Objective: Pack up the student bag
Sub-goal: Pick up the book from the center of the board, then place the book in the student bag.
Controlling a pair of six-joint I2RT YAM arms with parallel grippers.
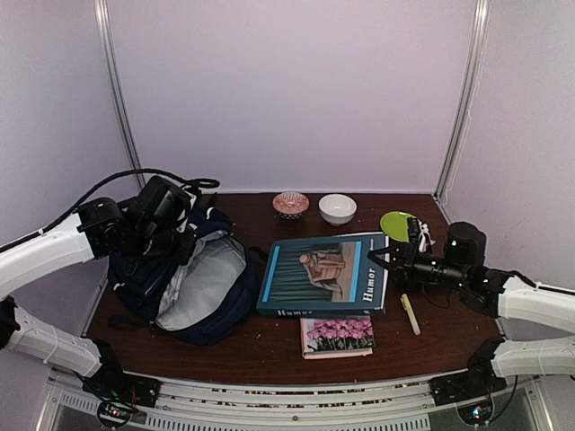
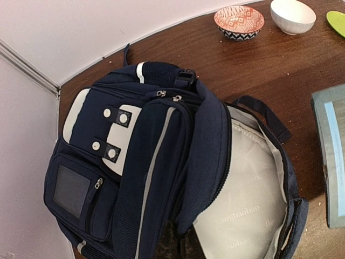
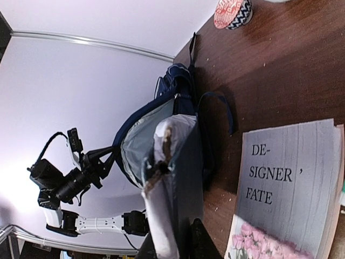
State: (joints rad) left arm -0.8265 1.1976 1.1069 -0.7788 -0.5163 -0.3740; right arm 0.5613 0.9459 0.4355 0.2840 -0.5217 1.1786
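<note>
The backpack (image 1: 193,278) lies open on the tabletop's (image 1: 260,346) left side. The left end effector (image 1: 182,241) is clenched at its upper rim. The right end effector (image 1: 382,258) grasps the blue book's (image 1: 323,274) right edge.

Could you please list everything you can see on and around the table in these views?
student bag: one, navy with white patches and grey lining, left side, lying open
Humor book: one, blue, large, centre
flower-cover book: one, pink flowers, near edge, in front of the Humor book
patterned bowl: one, red and white, far edge
plain bowl: one, white, right of the patterned bowl
green plate: one, lime, far right
slim stick: one, pale yellow, right of the books; too small to identify
table: one, dark brown
left gripper: black, shut on the student bag's upper rim
right gripper: black, closed on the Humor book's right edge
</note>
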